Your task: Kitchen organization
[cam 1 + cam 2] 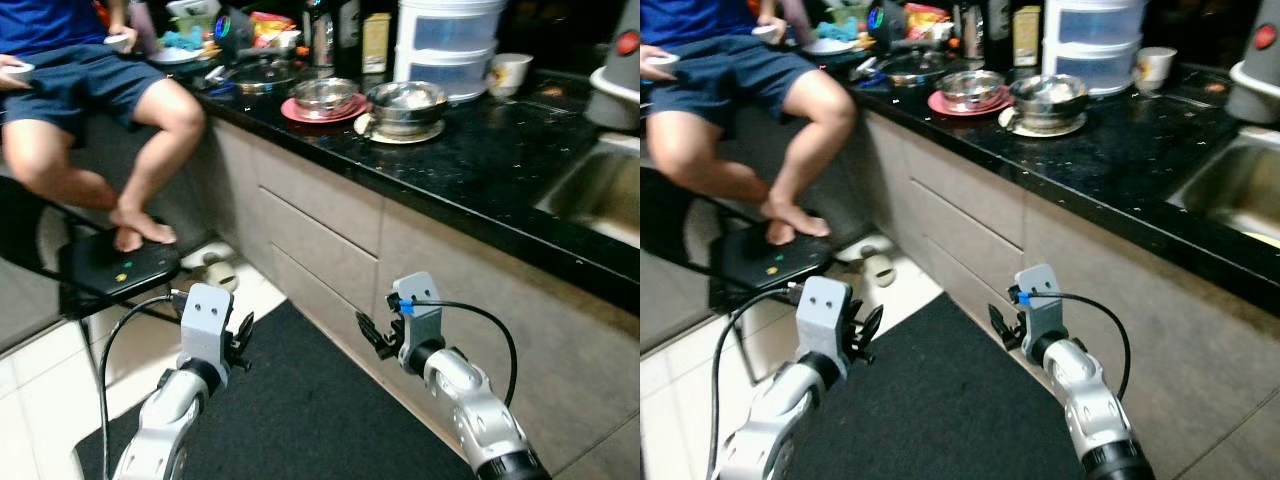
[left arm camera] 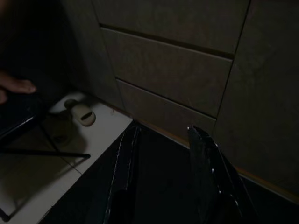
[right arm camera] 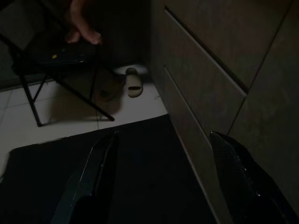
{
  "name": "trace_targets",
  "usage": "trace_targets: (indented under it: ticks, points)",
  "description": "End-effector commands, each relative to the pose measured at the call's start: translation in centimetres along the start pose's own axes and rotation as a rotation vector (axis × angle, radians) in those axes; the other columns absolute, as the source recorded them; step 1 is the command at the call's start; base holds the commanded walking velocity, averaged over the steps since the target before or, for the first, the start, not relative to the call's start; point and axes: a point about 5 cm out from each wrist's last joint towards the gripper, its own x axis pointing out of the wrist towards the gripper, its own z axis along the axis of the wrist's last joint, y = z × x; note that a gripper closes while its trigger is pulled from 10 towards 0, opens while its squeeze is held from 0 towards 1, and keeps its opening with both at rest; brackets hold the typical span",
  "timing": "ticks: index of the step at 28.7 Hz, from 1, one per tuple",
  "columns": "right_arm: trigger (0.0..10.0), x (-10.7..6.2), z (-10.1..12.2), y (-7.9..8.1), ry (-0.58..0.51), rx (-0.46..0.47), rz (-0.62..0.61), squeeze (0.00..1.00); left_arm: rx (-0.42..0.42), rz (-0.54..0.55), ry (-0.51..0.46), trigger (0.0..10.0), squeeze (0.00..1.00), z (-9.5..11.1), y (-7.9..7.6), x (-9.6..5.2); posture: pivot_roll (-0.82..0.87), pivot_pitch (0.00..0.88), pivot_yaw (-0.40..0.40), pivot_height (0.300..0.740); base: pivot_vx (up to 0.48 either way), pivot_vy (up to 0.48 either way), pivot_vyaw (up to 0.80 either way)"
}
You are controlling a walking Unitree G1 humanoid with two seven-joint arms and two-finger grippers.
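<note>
Worktop (image 1: 470,165) of glossy black stone runs along the drawer fronts (image 1: 320,235), carrying the clutter to be organised: stacked white containers (image 1: 447,45), two steel bowls (image 1: 405,105) on plates, a white cup (image 1: 509,72). The bowls look rigid, light and slippery, best pinched at the rim; the cup looks breakable. A seated person's legs (image 1: 120,130) rest on a folding chair. Both arms hang low over a dark mat (image 1: 300,410), left tool (image 1: 241,340) and right tool (image 1: 368,335) released, holding nothing. Wrist views add slippers (image 3: 134,82) by the cabinet base; head views alone show the worktop's load.
</note>
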Motion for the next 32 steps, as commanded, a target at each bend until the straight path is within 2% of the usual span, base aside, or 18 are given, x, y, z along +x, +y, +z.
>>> trace_targets:
  ticks: [1,10,14,22,32]
  points:
    - [10.0,0.12,-0.02,0.26,-0.008,0.014,0.011,0.00,0.017,0.010,0.004,10.0,0.00,-0.17,0.42,-0.07,-0.05,0.000,0.028,0.740,0.000,0.000,0.79]
    - [10.0,0.25,0.19,0.11,-0.031,0.025,0.009,0.00,0.014,-0.026,-0.016,10.0,0.00,0.05,0.22,0.34,-0.05,0.000,0.025,0.740,0.000,0.000,0.76]
    - [10.0,0.19,0.22,-0.08,-0.037,0.039,0.000,0.00,0.019,-0.045,-0.027,10.0,0.00,0.15,0.02,0.38,-0.05,0.000,0.025,0.740,0.000,0.000,0.00]
    - [10.0,0.25,0.23,-0.13,-0.043,0.050,0.006,0.00,0.026,-0.060,-0.033,10.0,0.00,0.19,-0.11,0.44,-0.05,0.000,0.027,0.740,0.297,0.000,0.00]
    - [10.0,0.09,0.71,0.36,-0.102,0.098,0.063,0.00,0.033,-0.070,-0.036,10.0,0.00,0.10,-0.09,0.41,-0.05,0.000,0.033,0.740,0.316,0.000,0.00]
